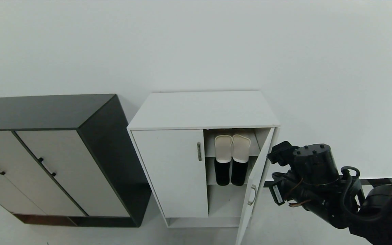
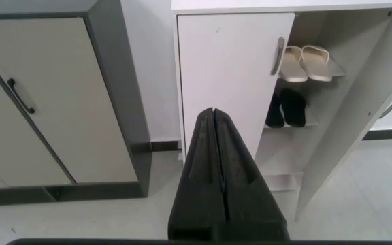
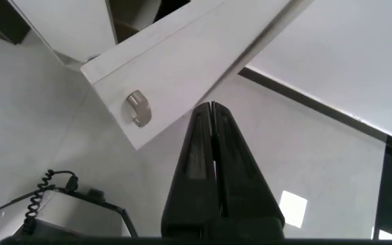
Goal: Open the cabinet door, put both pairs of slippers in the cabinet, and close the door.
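The white two-door cabinet (image 1: 202, 109) stands on the floor against the wall. Its right-hand door (image 1: 257, 170) is swung out towards the robot, and its left-hand door (image 1: 170, 172) is closed. Both pairs are already inside, behind the open half: the pair of white slippers (image 1: 232, 148) on the upper shelf and the pair of black slippers (image 1: 230, 173) on the middle shelf just below. Each pair lies side by side and reaches the shelf's front edge.

What is left is probably the closing. The door looks like a thin, stiff board hinged on the cabinet's right side, so it should be light and swing with a gentle push. A flat push on its outer face near the free edge, by the small metal handle (image 1: 252, 195), would give the most leverage; gripping the handle should not be needed.

The right gripper (image 3: 213, 107) sits just beside the door's outer face, above the handle, its jaws clenched on nothing. Whether it touches the panel cannot be told. The left gripper (image 2: 214, 112) is held back in front of the closed door, jaws likewise pressed together and empty.

The slippers are soft and light. If a toe or heel overhangs a shelf's front edge, the closing door could catch on it. A dark grey cabinet with pale doors (image 1: 107, 153) stands just beside the white one on the left, away from the door's swing.
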### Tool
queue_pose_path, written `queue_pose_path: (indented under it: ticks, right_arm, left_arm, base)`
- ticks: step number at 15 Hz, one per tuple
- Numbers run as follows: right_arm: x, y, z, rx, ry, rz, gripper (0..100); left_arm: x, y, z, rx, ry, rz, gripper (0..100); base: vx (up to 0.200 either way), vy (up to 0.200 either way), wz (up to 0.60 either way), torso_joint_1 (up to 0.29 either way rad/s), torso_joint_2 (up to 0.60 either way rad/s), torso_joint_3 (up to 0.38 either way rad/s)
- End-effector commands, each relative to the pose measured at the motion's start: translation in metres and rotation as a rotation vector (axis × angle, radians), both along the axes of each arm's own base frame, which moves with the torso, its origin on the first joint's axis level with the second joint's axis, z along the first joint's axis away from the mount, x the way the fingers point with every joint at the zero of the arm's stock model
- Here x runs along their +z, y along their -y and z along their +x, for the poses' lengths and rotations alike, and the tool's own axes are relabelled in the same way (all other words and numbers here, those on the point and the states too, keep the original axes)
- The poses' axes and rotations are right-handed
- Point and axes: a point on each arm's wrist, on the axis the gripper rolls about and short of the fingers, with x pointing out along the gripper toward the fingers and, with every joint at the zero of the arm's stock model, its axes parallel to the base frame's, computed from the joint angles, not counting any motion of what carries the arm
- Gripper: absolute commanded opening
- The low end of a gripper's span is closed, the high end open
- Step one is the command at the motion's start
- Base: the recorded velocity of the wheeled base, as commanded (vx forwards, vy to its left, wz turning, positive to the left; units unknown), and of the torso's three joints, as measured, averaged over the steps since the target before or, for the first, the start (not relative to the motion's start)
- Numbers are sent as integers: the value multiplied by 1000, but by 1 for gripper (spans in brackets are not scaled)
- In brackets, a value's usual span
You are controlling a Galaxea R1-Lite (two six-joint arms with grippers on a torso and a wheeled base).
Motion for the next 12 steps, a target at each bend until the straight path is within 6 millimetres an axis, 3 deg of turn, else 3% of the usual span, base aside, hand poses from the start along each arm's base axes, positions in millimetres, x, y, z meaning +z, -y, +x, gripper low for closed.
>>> queue_pose_path:
  ticks: [1, 6, 12]
  right_arm:
    - [-2, 0, 0, 1, -7, -6, 0]
    - [-5, 0, -6, 14, -18, -19, 0]
    - [-17, -12, 4, 32, -37, 13, 0]
  left_arm:
    - [0, 0, 0, 0, -2, 0, 0]
    - [0, 0, 0, 0, -1, 0, 0]
    - [0, 0, 0, 0, -1, 0, 0]
  base:
    - [200, 0, 0, -12, -2, 12]
    - [0, 0, 0, 0, 0, 0]
    - [0, 0, 0, 0, 0, 0]
